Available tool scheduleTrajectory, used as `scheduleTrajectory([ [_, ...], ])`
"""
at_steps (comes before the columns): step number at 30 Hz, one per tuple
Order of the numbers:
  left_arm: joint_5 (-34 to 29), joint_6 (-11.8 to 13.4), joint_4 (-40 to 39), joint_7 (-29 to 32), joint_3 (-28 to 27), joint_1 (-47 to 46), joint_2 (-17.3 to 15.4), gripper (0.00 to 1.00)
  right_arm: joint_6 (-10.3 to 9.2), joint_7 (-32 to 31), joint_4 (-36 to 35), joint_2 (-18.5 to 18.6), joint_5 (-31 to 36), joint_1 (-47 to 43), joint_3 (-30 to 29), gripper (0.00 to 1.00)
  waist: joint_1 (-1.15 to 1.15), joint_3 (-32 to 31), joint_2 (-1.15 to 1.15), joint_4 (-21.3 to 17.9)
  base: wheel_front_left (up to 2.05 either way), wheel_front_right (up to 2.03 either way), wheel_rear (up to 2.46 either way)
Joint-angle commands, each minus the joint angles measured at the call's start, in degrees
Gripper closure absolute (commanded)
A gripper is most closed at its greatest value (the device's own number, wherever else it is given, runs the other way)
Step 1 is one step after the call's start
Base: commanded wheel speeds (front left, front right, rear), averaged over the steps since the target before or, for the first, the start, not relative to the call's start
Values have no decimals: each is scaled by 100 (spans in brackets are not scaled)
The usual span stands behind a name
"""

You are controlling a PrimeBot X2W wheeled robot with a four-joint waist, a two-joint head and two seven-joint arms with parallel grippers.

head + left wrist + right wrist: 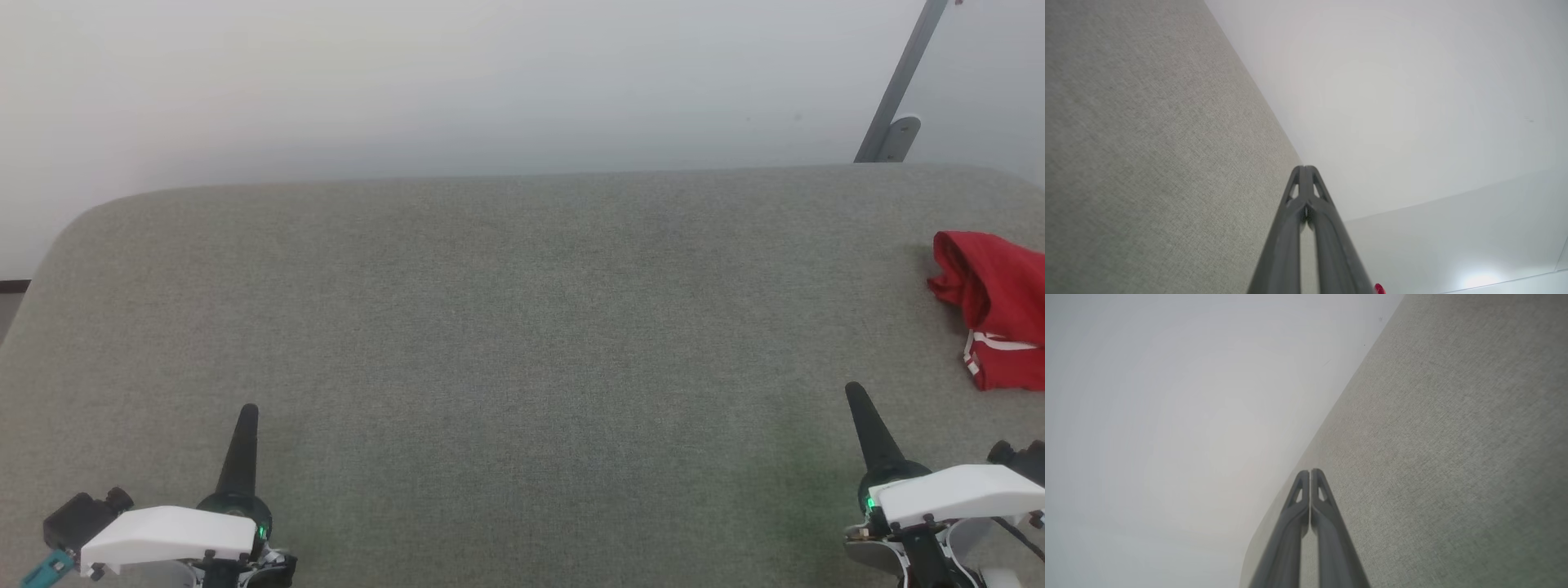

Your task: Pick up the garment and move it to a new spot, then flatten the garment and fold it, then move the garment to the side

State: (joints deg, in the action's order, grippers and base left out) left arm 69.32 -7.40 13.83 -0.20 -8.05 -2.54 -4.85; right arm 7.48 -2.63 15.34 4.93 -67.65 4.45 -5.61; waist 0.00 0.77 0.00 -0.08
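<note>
The garment [996,314] lies crumpled at the far right edge of the grey fabric table [506,327], red with a strip of white trim, partly cut off by the head view's border. A sliver of its red [1379,289] peeks past the fingers in the left wrist view. My left gripper [248,410] rests at the lower left, shut and holding nothing, fingertips pressed together [1305,167]. My right gripper [854,389] sits at the lower right, also shut and empty [1311,471], a short way in front and to the left of the garment.
A pale wall rises behind the table's rounded far edge. A grey slanted metal strut [898,90] with a bracket stands behind the table's back right corner. The broad middle of the table lies between the two grippers.
</note>
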Motion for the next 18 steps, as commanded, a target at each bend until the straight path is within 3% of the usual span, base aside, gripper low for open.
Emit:
scheduleTrajectory([
  [1,168,-9,-38,37,1,-148,-2,100,2,-39,-60,-18,-150,108,-8,100,0,-1,0,0,0,0,0],
  [18,887,-11,-19,261,54,-234,67,100,2,-156,-96,-79,-938,141,-41,100,0,-18,0,2,0,0,0],
])
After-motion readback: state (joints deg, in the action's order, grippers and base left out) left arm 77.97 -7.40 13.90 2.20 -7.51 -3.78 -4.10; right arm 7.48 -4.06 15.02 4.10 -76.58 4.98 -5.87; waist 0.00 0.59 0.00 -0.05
